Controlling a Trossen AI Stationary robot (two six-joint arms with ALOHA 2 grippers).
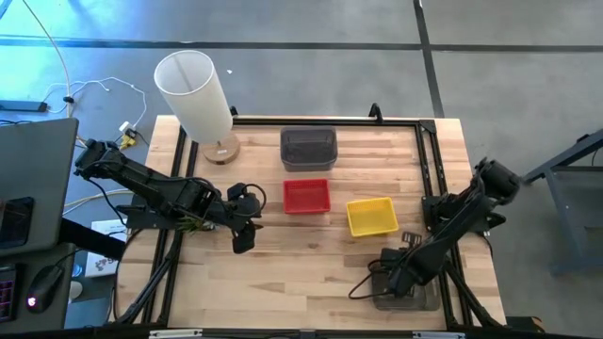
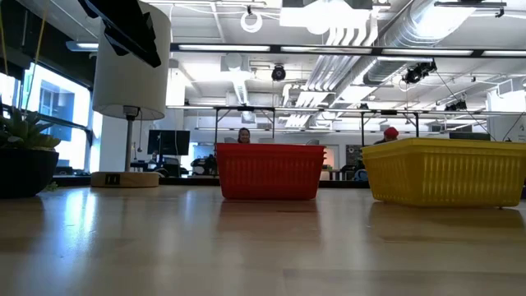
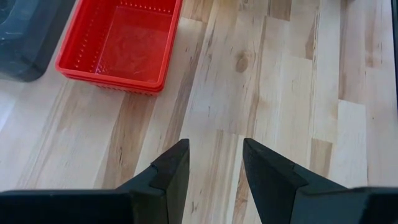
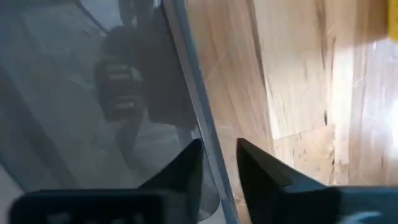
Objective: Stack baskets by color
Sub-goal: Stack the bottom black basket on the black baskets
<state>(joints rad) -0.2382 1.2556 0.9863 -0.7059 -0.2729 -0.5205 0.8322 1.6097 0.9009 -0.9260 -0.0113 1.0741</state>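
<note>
A red basket (image 1: 307, 196) and a yellow basket (image 1: 372, 216) rest on their bases at mid-table, also seen in the low view as red (image 2: 269, 173) and yellow (image 2: 444, 171). A dark grey basket (image 1: 308, 149) sits behind them. Another translucent grey basket (image 1: 410, 297) lies at the near right. My right gripper (image 1: 394, 275) points down over this basket's rim (image 4: 208, 155), one finger inside, one outside, with a narrow gap. My left gripper (image 1: 243, 224) hovers open left of the red basket (image 3: 121, 40), nothing between its fingers. My right gripper stands astride the near-right grey basket's side wall at its rim (image 4: 200, 127), coming from above. The inner finger (image 4: 183, 171) lies close against the wall, and wood shows between the rim and the outer finger (image 4: 264, 177). I cannot tell whether it touches.
A tall white cylinder on a wooden base (image 1: 198, 94) stands at the far left corner. A black frame rail (image 1: 429, 160) runs along the table's far and right sides. Bare wood lies at the near middle of the table (image 1: 301, 273).
</note>
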